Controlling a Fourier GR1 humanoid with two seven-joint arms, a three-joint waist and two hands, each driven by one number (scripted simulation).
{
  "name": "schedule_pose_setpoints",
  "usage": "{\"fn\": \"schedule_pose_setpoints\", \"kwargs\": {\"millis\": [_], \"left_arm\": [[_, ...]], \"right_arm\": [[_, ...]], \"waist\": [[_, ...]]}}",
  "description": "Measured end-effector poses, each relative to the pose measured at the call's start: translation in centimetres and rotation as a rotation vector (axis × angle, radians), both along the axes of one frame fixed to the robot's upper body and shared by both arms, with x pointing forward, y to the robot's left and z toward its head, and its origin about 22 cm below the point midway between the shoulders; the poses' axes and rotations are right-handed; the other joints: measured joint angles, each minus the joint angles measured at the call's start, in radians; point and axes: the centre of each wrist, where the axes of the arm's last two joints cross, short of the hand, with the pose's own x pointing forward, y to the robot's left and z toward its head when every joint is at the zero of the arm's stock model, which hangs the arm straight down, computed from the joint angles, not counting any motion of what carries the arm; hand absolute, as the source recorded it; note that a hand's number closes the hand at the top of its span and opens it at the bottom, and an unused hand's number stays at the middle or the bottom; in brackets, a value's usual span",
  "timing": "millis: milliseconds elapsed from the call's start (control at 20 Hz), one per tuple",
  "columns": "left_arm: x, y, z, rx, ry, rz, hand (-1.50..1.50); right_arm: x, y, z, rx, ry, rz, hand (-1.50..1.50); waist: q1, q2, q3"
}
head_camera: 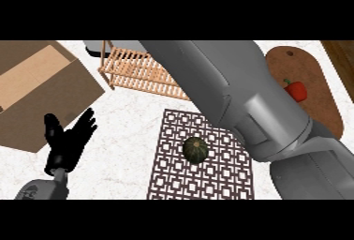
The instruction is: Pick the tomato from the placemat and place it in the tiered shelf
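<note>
Tomato: no red tomato lies on the placemat; the thing there is a dark green, ribbed, round vegetable (195, 150), resting near the middle of the mat and touched by neither hand.
Placemat: a brown mat with a white lattice pattern (187, 180), flat on the surface at the near centre, its right edge hidden under the big grey arm.
Left hand: black hand (67, 138) at the view's near left, fingers straight and spread, pointing upward, holding nothing; it rests over the surface, well apart from the mat's vegetable.
Right arm: a large grey forearm (235, 93) crosses the view from the near right toward the far centre, covering part of the mat and part of the shelf.
Right hand: does not show; it lies beyond the view's upper edge.
Surface: pale marbled counter (128, 140) carrying everything.
Cardboard box: an open brown box (38, 93) at the left, beyond the left hand.
Cutting board: a brown oval board (314, 89) at the right, with a red pepper (297, 90) lying on it, just beside the arm's edge.
Tiered shelf: a light wooden slatted rack (142, 72) at the far centre, beyond the mat, its right part behind the arm.
</note>
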Motion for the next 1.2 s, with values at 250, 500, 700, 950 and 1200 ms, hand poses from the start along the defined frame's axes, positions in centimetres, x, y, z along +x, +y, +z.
{"fn": "schedule_pose_setpoints", "kwargs": {"millis": [250, 500, 700, 950, 1200], "left_arm": [[0.2, -0.3, -0.1, 0.001, 0.006, -0.002, 0.0], [-0.4, -0.2, -0.1, -0.001, 0.005, -0.003, 0.0], [-0.1, 0.0, 0.1, 0.002, -0.001, 0.0, 0.0], [-0.3, -0.3, -0.1, -0.001, 0.007, 0.004, 0.0], [-0.4, 0.4, 0.0, -0.002, 0.008, 0.01, 0.0]], "right_arm": [[0.4, -0.3, -0.5, 0.0, -0.001, 0.015, 1.5], [0.6, -0.5, 0.0, 0.016, -0.004, -0.01, -1.5], [0.8, -1.3, 1.0, 0.15, -0.072, -0.038, -1.5], [0.9, -1.9, 0.9, 0.319, -0.125, -0.028, -1.5], [0.5, -2.2, 2.3, 0.491, -0.186, -0.011, -1.5]], "waist": [[0.001, 0.0, 0.0], [0.004, -0.001, 0.0], [0.001, 0.0, 0.0], [-0.004, -0.002, 0.001], [-0.005, -0.005, 0.001]]}}
